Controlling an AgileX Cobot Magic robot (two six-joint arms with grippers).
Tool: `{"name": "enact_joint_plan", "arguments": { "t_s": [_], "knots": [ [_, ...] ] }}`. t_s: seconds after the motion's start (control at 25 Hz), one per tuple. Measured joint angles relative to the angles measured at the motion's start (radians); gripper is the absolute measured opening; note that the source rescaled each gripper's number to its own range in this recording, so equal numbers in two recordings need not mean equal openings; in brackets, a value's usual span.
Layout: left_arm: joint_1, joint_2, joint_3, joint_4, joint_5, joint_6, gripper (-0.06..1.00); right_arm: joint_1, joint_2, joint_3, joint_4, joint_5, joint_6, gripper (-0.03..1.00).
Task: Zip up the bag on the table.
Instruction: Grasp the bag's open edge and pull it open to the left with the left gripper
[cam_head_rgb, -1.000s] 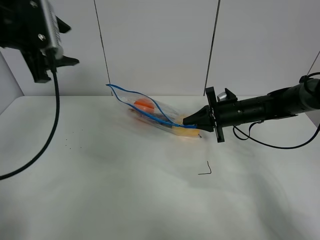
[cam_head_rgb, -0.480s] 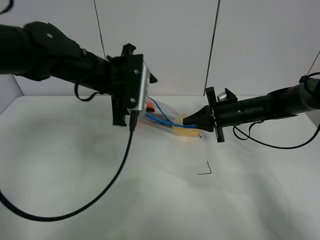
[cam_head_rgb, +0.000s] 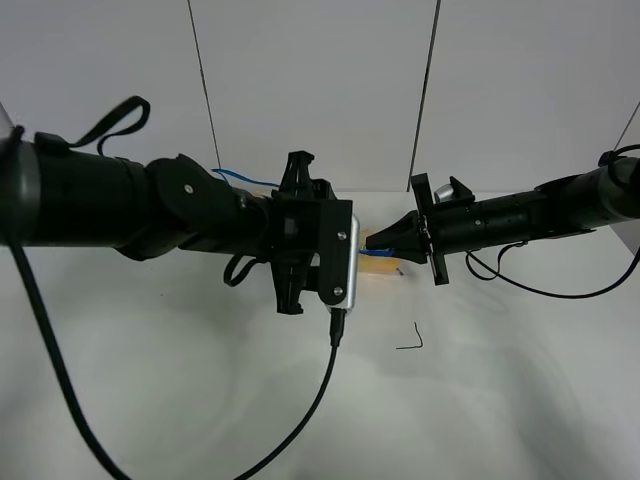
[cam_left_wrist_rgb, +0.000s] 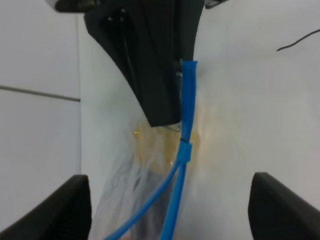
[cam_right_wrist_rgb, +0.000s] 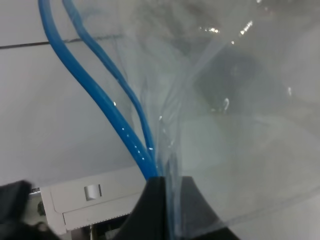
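Observation:
The clear bag (cam_right_wrist_rgb: 235, 100) lies on the white table (cam_head_rgb: 180, 400), and my left arm hides most of it in the exterior view. Its blue zipper strip (cam_left_wrist_rgb: 187, 110) runs as two separate lines (cam_right_wrist_rgb: 95, 95) that meet at one end. My right gripper (cam_head_rgb: 372, 241) is shut on that end, and its black fingers (cam_left_wrist_rgb: 150, 65) show in the left wrist view. My left gripper (cam_left_wrist_rgb: 175, 210) is open, one finger (cam_left_wrist_rgb: 65, 205) on each side of the strip, a short way from the right gripper. Yellow fruit (cam_head_rgb: 382, 266) shows under the right gripper.
A thin black corner mark (cam_head_rgb: 411, 340) is drawn on the table in front of the right gripper. The left arm's black cable (cam_head_rgb: 300, 420) hangs over the front of the table. White wall panels stand behind.
My left arm has swung from the upper left down and right across the bag, and its open gripper now straddles the zipper strip. The right gripper has kept its hold and not moved.

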Motion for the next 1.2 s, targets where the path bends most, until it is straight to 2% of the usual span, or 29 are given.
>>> {"name": "enact_joint_plan", "arguments": {
  "t_s": [0.32, 0.44, 0.56, 0.76, 0.96, 1.08, 1.2],
  "knots": [
    [-0.032, 0.119, 0.000, -0.001, -0.128, -0.006, 0.88, 0.000, 0.000, 0.000, 0.003, 0.000, 0.000, 0.00],
    [-0.040, 0.141, 0.000, 0.031, -0.167, -0.021, 0.85, 0.000, 0.000, 0.000, 0.003, 0.000, 0.000, 0.00],
    [-0.045, 0.150, -0.004, 0.112, -0.187, -0.122, 0.84, 0.000, 0.000, 0.000, 0.003, 0.000, 0.000, 0.00],
    [-0.046, 0.150, -0.005, 0.340, -0.247, -0.361, 0.82, 0.000, 0.000, 0.000, 0.003, 0.000, 0.000, 0.00],
    [-0.046, 0.150, -0.005, 0.524, -0.262, -0.596, 0.78, 0.000, 0.000, 0.000, 0.003, 0.000, 0.000, 0.00],
    [-0.046, 0.155, -0.005, 0.577, -0.288, -0.648, 0.70, 0.000, 0.000, 0.000, 0.003, 0.000, 0.000, 0.00],
    [-0.046, 0.192, -0.005, 0.589, -0.332, -0.660, 0.66, 0.000, 0.000, 0.000, 0.003, 0.000, 0.001, 0.00]
  ]
}}
